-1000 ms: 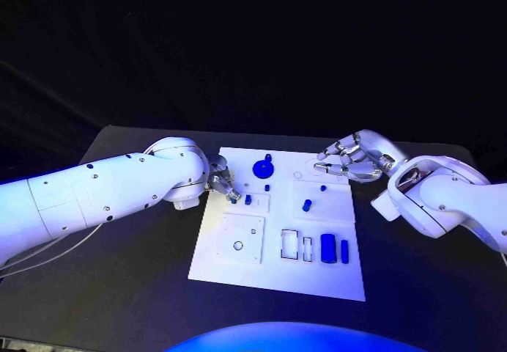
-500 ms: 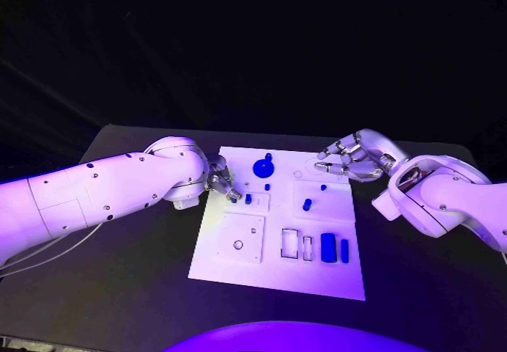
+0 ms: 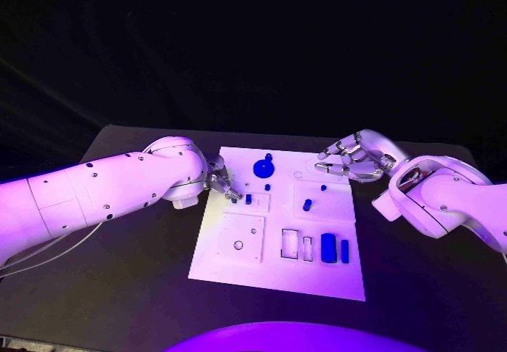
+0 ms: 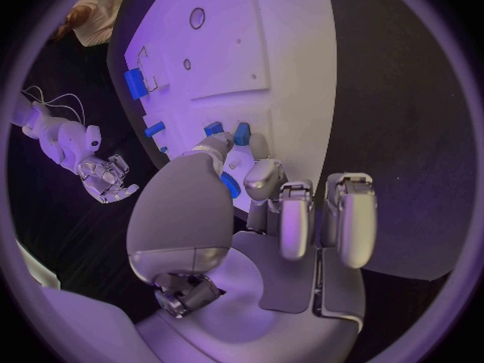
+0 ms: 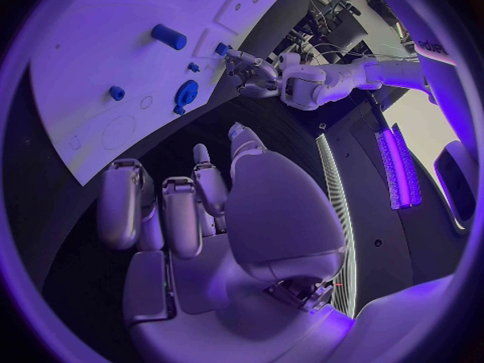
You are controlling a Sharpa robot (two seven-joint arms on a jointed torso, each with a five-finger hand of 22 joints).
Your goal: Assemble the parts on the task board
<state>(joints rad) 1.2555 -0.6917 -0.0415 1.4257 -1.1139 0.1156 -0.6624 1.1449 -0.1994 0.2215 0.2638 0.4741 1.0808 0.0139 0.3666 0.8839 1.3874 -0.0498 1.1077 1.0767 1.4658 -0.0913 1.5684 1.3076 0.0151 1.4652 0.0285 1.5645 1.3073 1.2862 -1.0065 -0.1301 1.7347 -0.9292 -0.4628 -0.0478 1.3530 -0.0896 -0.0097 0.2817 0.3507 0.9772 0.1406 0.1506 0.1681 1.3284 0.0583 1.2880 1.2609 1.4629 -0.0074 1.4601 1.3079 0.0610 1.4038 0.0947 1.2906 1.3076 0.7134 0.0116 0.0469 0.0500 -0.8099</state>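
Observation:
The white task board (image 3: 277, 273) lies in the middle of the table. My left hand (image 3: 222, 183) reaches over its left edge. Its thumb tip (image 4: 214, 143) rests by a small blue part (image 3: 248, 199) standing in a square recess; that part (image 4: 242, 133) is not pinched. A blue round part (image 3: 262, 170) stands just beyond. My right hand (image 3: 349, 161) hovers over the board's far right corner with fingers loosely bent and apart, holding nothing. A blue peg (image 3: 306, 205) and two blue bars (image 3: 329, 248) sit further along the board.
Open rectangular slots (image 3: 289, 244) lie beside the bars, and a square plate with a small hole (image 3: 239, 244) lies near the board's left side. Black table (image 3: 127, 271) surrounds the board on all sides.

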